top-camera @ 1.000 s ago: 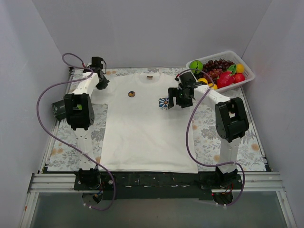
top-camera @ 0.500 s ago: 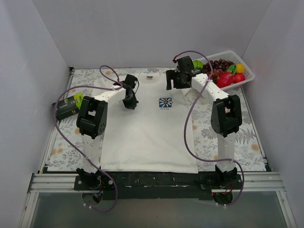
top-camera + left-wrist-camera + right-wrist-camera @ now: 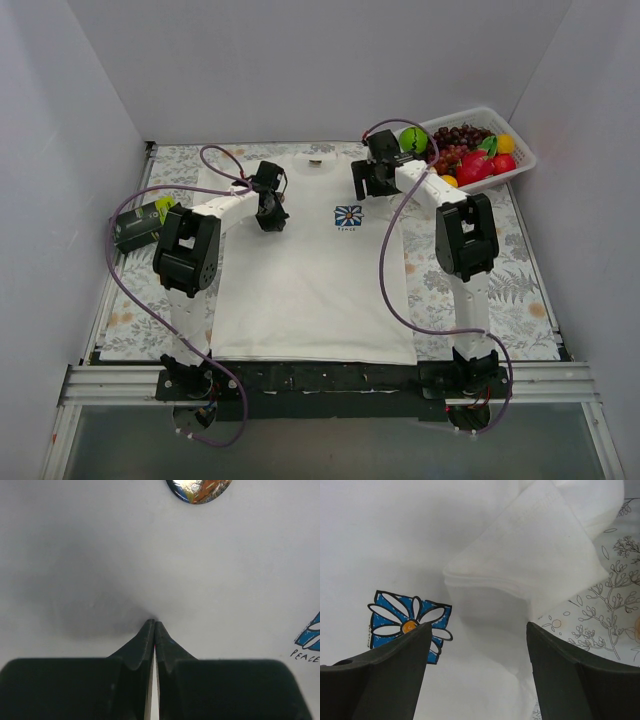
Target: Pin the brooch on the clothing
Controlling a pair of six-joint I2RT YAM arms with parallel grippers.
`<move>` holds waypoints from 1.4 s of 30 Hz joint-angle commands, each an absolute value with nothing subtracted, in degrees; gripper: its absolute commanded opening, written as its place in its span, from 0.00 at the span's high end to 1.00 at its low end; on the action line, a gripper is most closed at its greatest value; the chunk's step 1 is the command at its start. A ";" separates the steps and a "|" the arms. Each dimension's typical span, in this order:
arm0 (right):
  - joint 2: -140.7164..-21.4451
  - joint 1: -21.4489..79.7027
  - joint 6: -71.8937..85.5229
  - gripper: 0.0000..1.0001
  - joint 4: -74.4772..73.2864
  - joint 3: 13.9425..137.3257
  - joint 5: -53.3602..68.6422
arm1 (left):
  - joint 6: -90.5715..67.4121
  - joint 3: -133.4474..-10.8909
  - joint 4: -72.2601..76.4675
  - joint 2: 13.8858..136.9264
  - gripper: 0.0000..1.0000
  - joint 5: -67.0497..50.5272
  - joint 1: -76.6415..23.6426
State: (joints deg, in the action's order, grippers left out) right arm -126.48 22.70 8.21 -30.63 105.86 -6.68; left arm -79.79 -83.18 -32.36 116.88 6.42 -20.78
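**Item:** small round glossy brooch (image 3: 199, 489), multicoloured with a dark rim.
**Location:** flat on the white short-sleeved T-shirt (image 3: 300, 280), just ahead of the left gripper (image 3: 154, 626), whose jaws are together and empty.
**Right gripper** (image 3: 479, 630): jaws apart above the folded sleeve (image 3: 540, 555).
**Handling:** probably light, rigid and slippery, so grip it at the rim. The cloth is soft and bunches easily.

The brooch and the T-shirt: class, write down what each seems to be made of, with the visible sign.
The brooch: probably metal or lacquered plastic, glossy; its multicoloured face shows bright mirror-like glints. The T-shirt: soft white cloth, likely cotton, matt; it lies in soft folds and creases.
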 commanded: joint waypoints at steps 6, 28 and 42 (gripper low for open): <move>-119.09 22.94 6.24 0.17 -23.20 100.63 -13.88 | -78.75 -81.21 -37.53 116.37 1.00 8.35 -20.13; -125.25 22.94 6.24 0.80 -22.33 103.27 -20.73 | -77.78 -80.77 -37.09 115.93 1.00 7.82 -20.13; -112.25 19.43 13.18 0.81 -23.20 89.32 -31.11 | -78.05 -81.30 -38.23 116.89 1.00 9.14 -20.13</move>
State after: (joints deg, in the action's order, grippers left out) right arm -116.84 21.32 9.72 -23.59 93.65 -27.70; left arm -79.29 -82.87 -32.32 116.66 6.44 -20.73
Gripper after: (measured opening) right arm 0.188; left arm 0.008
